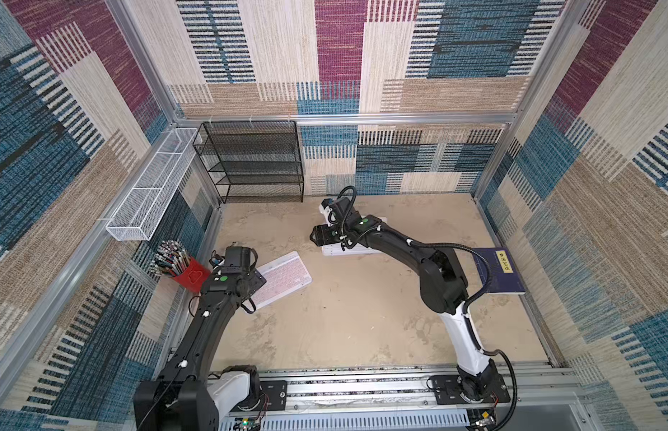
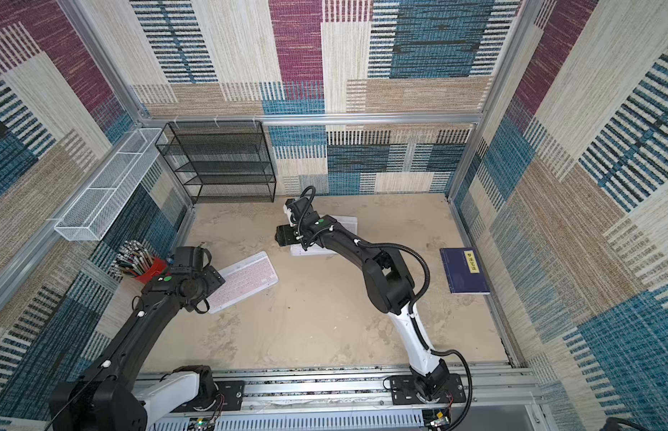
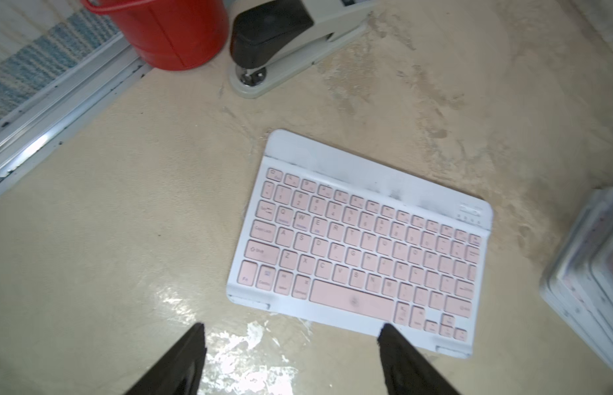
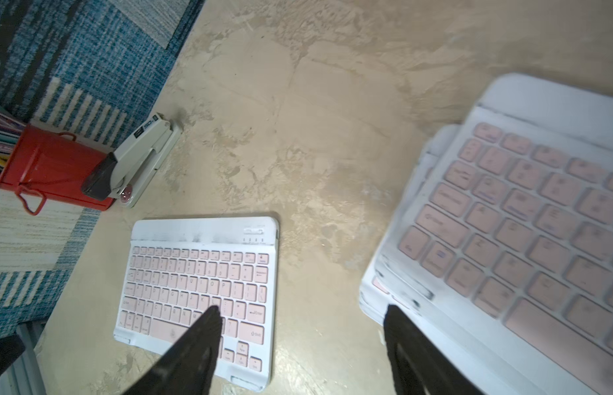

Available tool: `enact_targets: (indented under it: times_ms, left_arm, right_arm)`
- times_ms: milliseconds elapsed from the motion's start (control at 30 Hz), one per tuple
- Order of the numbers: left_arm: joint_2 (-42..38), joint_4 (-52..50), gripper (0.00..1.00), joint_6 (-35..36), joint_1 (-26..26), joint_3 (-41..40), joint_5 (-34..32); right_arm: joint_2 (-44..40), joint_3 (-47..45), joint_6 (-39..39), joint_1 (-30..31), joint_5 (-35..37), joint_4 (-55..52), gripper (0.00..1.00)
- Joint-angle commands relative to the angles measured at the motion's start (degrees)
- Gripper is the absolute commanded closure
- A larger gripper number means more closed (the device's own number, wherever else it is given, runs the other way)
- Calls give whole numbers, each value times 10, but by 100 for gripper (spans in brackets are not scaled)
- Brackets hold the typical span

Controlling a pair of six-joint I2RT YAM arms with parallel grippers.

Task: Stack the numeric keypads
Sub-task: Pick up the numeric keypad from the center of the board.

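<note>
A lone pink-keyed keypad (image 1: 285, 277) (image 2: 248, 280) lies flat on the tan floor at the left. In the left wrist view this keypad (image 3: 363, 246) sits just ahead of my left gripper (image 3: 293, 330), which is open and holds nothing; one fingertip (image 3: 388, 337) overlaps the keypad's near edge. A stack of keypads (image 1: 349, 250) (image 2: 312, 250) lies mid-table, mostly hidden under my right arm. In the right wrist view its top keypad (image 4: 524, 222) has pink keys. My right gripper (image 4: 301, 311) hangs open and empty beside the stack's end, above the floor.
A red pen cup (image 1: 190, 278) and a grey-black stapler (image 3: 291, 37) stand at the left wall near the lone keypad. A dark blue book (image 1: 498, 270) lies at the right. A black mesh shelf (image 1: 254, 160) and a white wire basket (image 1: 153, 186) line the back-left.
</note>
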Motion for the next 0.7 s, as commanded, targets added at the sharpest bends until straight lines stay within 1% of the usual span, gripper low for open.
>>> enact_targets:
  times_ms: [0, 33, 133, 200, 267, 400, 533, 667]
  left_arm:
    - [16, 27, 18, 11, 23, -12, 6]
    - [27, 38, 17, 12, 29, -15, 12]
    - [62, 63, 17, 13, 45, -16, 21]
    - [78, 79, 17, 13, 55, -17, 22]
    - [93, 89, 17, 10, 58, -15, 10]
    - [120, 103, 17, 23, 72, -5, 14]
    - [148, 121, 18, 28, 87, 0, 36]
    - [178, 137, 18, 26, 88, 9, 40]
  right_arm:
    - [24, 29, -4, 15, -36, -2, 18]
    - [33, 36, -3, 16, -52, -1, 16]
    - [66, 69, 0, 19, -91, -16, 15]
    - [81, 85, 1, 20, -98, -24, 16]
    - [91, 96, 4, 23, -100, -30, 17]
    - [119, 130, 8, 23, -114, -58, 20]
    - [131, 131, 16, 25, -128, -63, 21]
    - [135, 136, 24, 26, -119, -90, 23]
